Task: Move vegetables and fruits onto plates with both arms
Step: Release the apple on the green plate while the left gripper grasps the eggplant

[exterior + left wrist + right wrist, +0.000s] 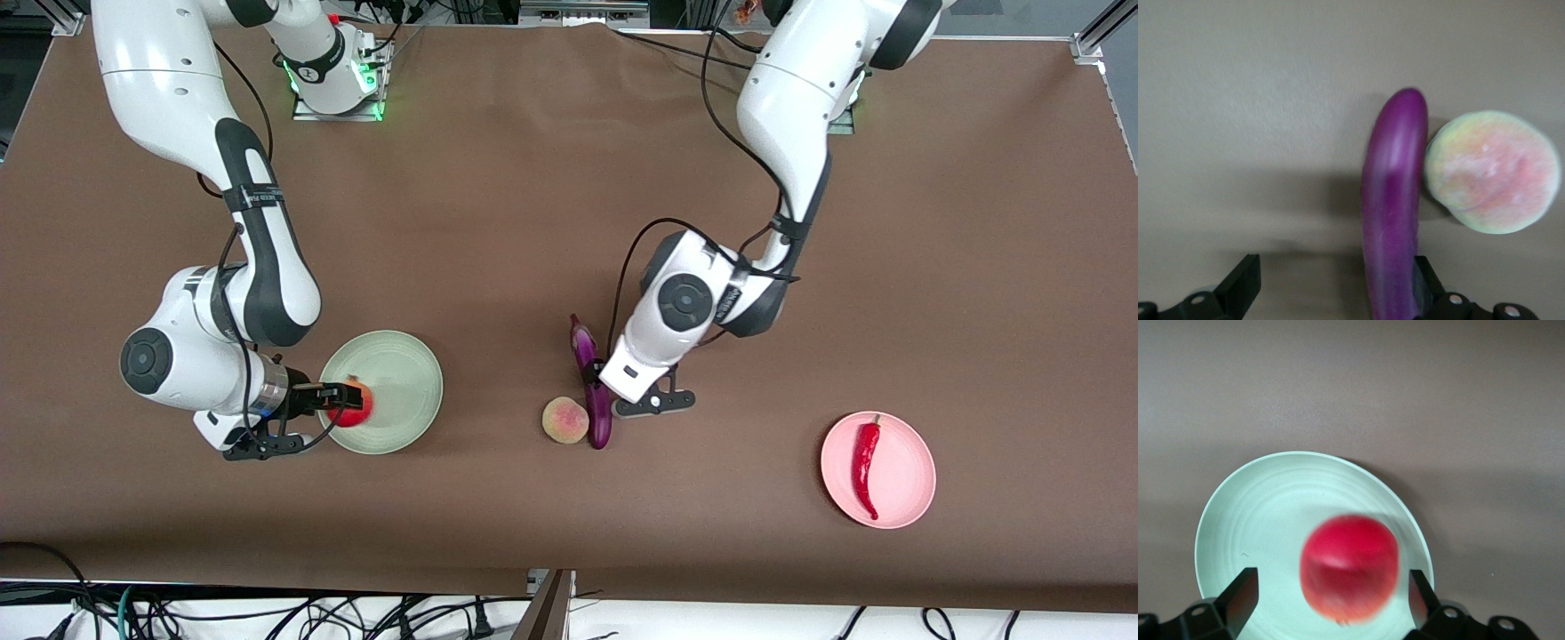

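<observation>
The red pomegranate (353, 405) (1349, 568) is at the pale green plate (400, 369) (1271, 500), on the rim side toward the right arm's end of the table. My right gripper (347, 400) (1331, 595) is open around it, with a gap at each finger. The purple eggplant (601, 425) (1391, 200) lies on the table, touching the peach (565, 420) (1491, 172). Low over the eggplant, my left gripper (597, 393) (1336, 283) is open; the eggplant lies against one finger and far from the other. The red chili pepper (865, 462) lies on the pink plate (911, 449).
The brown table cloth (498, 204) is bare around the things. The pink plate stands toward the left arm's end, nearer to the front camera than the eggplant. Cables hang below the table's front edge (267, 582).
</observation>
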Robot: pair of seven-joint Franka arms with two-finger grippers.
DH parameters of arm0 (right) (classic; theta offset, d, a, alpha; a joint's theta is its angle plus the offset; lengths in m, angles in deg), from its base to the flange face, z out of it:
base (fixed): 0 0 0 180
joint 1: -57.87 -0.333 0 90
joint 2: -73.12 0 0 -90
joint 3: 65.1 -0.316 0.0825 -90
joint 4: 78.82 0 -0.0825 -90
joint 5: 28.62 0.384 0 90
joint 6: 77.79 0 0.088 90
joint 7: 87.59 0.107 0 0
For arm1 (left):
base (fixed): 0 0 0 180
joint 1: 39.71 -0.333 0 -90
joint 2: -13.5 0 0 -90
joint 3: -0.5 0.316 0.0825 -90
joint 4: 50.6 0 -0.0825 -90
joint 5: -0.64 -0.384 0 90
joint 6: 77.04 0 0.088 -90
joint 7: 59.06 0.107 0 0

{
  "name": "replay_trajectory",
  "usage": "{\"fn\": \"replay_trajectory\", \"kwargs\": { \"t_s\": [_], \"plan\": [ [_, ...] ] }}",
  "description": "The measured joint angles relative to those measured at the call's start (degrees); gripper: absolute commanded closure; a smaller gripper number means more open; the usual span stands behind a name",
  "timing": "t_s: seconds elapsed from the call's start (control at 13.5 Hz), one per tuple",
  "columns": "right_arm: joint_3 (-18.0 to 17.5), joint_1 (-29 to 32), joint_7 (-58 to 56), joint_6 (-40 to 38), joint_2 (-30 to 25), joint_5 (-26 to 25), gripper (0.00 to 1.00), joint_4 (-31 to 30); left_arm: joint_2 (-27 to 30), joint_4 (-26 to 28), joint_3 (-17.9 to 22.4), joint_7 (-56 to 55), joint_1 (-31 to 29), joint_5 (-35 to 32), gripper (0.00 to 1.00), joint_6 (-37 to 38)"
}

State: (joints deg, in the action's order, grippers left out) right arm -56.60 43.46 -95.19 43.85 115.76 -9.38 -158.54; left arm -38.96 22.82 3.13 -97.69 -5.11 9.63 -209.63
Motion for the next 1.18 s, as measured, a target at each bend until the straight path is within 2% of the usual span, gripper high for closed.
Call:
{"fn": "replay_trajectory", "kwargs": {
  "t_s": [0.22,0.3,0.37,0.44,0.59,0.74,0.96,1.18],
  "plan": [
    [-0.06,-0.28,0.37,-3.87,-0.7,0.08,0.0,1.88,-1.88,0.02,-0.23,-4.79,1.91,-1.42,0.0,-2.37],
    [-0.15,-0.51,1.38,-4.74,-1.05,0.19,0.0,2.44,-2.11,0.02,-0.32,-5.43,2.23,-1.46,0.26,-2.5],
    [-0.29,-0.96,2.95,-5.11,-1.35,0.27,0.0,2.82,-2.21,0.02,-0.39,-5.78,2.43,-1.57,0.77,-2.5],
    [-0.41,-1.87,5.25,-5.16,-1.52,0.33,0.0,3.19,-2.26,0.01,-0.41,-5.92,2.53,-2.02,1.0,-2.51],
    [-0.6,-4.72,11.54,-4.54,-1.55,0.34,0.0,3.56,-2.26,-0.02,-0.41,-6.05,2.5,-2.79,1.0,-2.55],
    [-0.95,-8.27,17.33,-0.58,-1.07,0.35,0.0,3.56,-2.25,-0.2,-0.23,-6.06,2.12,-3.06,1.0,-2.77],
    [-1.64,-13.85,27.72,9.44,2.2,0.35,0.0,3.57,-1.34,-0.93,0.33,-4.79,-0.68,-3.4,1.0,-2.65],
    [-2.35,-19.79,34.8,21.45,9.2,0.1,0.0,5.3,2.2,-1.63,0.17,4.83,-7.64,-3.44,1.0,2.69]
  ]
}}
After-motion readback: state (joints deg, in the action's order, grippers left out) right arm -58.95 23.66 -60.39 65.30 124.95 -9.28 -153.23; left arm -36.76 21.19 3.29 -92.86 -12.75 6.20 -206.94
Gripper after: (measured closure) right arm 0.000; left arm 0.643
